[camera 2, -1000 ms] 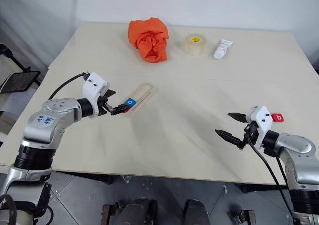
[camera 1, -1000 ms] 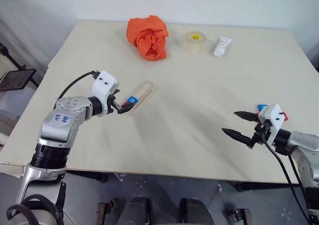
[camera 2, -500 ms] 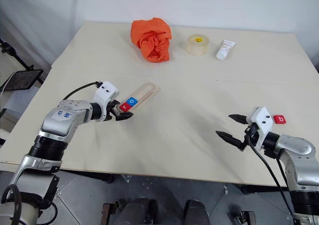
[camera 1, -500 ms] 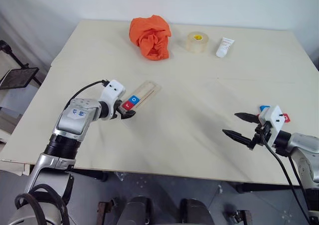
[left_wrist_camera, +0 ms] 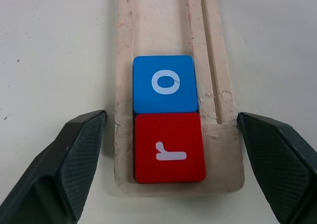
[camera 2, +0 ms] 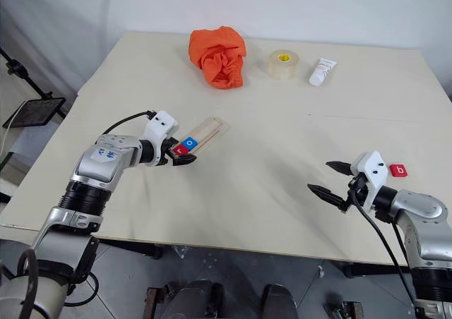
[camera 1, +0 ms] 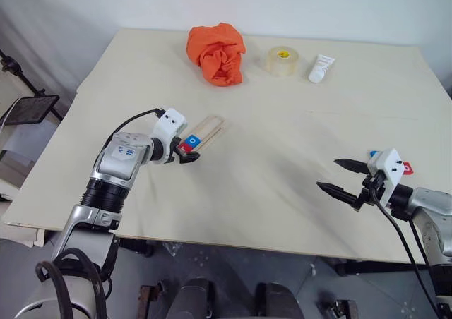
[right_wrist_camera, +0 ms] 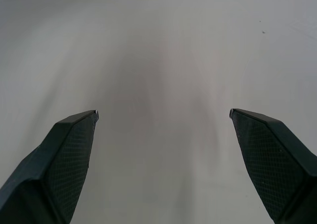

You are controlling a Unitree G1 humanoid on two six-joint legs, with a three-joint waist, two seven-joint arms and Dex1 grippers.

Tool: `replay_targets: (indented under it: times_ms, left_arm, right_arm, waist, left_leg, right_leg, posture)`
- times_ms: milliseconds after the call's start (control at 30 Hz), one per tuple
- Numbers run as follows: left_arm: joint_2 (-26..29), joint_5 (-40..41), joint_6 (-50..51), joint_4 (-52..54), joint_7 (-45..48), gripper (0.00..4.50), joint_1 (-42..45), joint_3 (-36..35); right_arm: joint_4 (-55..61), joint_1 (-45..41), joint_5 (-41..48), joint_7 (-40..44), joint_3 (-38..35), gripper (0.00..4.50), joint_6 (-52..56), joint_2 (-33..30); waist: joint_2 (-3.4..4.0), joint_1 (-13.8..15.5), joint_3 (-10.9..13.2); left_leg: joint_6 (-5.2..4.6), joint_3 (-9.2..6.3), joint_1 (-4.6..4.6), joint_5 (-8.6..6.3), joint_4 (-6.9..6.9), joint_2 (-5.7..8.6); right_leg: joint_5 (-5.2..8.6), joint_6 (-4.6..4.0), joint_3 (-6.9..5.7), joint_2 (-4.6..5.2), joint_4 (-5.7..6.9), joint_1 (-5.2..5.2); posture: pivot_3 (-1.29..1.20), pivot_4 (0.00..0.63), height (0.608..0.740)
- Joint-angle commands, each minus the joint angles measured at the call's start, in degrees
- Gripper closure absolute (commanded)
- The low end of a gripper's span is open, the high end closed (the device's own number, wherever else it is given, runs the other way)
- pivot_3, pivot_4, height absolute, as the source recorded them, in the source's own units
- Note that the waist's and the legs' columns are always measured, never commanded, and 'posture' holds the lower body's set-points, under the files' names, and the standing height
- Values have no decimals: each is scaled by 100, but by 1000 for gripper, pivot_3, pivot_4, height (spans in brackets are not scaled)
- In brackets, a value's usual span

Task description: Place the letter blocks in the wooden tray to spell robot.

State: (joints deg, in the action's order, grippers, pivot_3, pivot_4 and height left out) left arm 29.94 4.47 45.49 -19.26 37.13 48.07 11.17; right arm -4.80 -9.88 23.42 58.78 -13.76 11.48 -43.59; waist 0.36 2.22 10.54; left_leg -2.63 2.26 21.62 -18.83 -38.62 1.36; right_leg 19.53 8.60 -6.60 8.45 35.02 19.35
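Observation:
The wooden tray [camera 1: 205, 128] lies slantwise on the table's left half. At its near end sit two letter blocks side by side: a red "r" [left_wrist_camera: 169, 147] at the very end and a blue "o" [left_wrist_camera: 165, 84] beyond it. My left gripper [camera 1: 187, 154] is open, its fingers [left_wrist_camera: 81, 149] flanking that end of the tray and gripping nothing. A red "b" block [camera 2: 398, 169] and a blue block [camera 1: 372, 152] lie by the right edge, behind my right wrist. My right gripper [camera 1: 326, 173] hovers open and empty over bare table.
An orange cloth [camera 1: 217, 51], a roll of clear tape [camera 1: 283, 59] and a white tube [camera 1: 319, 68] line the far side of the table. A dark flat panel on a stand [camera 1: 28, 109] is off the left edge.
My left gripper has come down and forward to the tray's near end and now straddles it. The right arm has kept still. The view itself has shifted a little.

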Motion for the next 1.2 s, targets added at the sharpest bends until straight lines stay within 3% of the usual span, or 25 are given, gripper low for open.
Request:
replay_targets:
  times_ms: [33,200,433,567,667,767,1200]
  left_arm:
    - [-118,-180,63,-312,149,0,-25,310]
    - [-116,-394,113,-526,129,1089,26,416]
    - [-46,-412,-314,-238,469,1102,-48,471]
    - [-28,-247,-446,767,968,1102,50,627]
    - [-167,-183,-278,1218,1196,1102,250,769]
    - [-292,-207,-275,1401,1396,1102,424,985]
    - [-1027,-786,-1053,1223,1766,1102,570,2361]
  right_arm:
    - [39,-85,20,32,-44,42,-110,-16]
    - [-6,-98,-14,23,-61,0,-143,-19]
    - [0,-53,-36,11,-97,0,-160,-20]
    - [35,22,-21,-4,-156,0,-168,-35]
    - [83,80,-3,-12,-196,0,-163,-51]
    - [179,235,4,-10,-278,0,-193,-85]
    - [1205,2022,203,-214,-1590,0,-183,-127]
  waist:
    - [0,11,0]
    - [5,30,-3]
    - [7,22,-5]
    - [6,26,-4]
    - [4,44,-2]
    - [3,35,-1]
    - [2,62,0]
  left_leg:
    - [0,0,0,0,-2,0]
    - [0,0,-1,0,-15,-1]
    - [-1,1,-1,-1,-19,-2]
    - [-2,1,3,-2,-15,-2]
    - [-4,-15,69,-2,-45,-2]
    - [-5,-15,80,-2,-46,-3]
    - [-9,-8,78,-4,-44,-3]
  right_leg:
    - [0,0,0,0,0,-1]
    - [0,0,3,0,4,-6]
    - [0,0,6,0,4,-6]
    - [0,0,5,0,2,-2]
    - [0,0,-7,-1,2,44]
    - [0,0,-15,-3,2,52]
    - [0,1,-13,-3,-10,44]
  posture:
    - [0,150,740]
    - [0,150,740]
    - [0,150,740]
    - [0,150,740]
    - [0,150,740]
    - [0,150,740]
    - [0,150,740]
